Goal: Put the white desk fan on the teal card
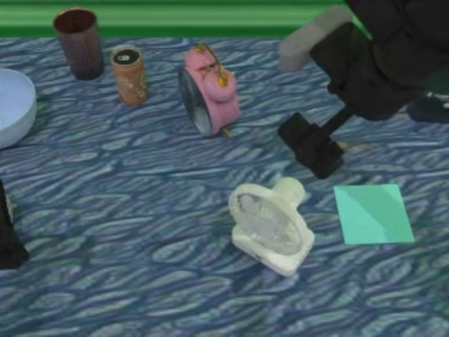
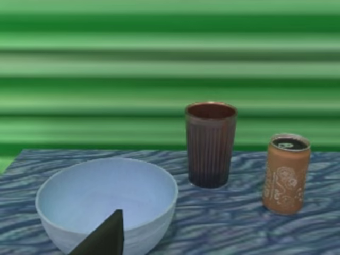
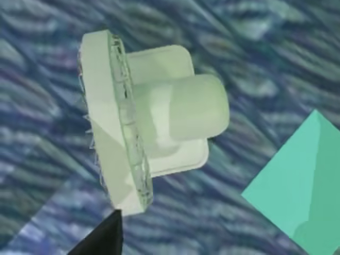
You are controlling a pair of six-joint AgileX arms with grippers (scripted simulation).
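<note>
My right gripper hangs above the table, just far-right of the white desk fan, holding nothing; can't tell how wide its jaws are. Fan stands on the table, just left of the teal card, not touching it. Left arm parked at left edge.
</note>
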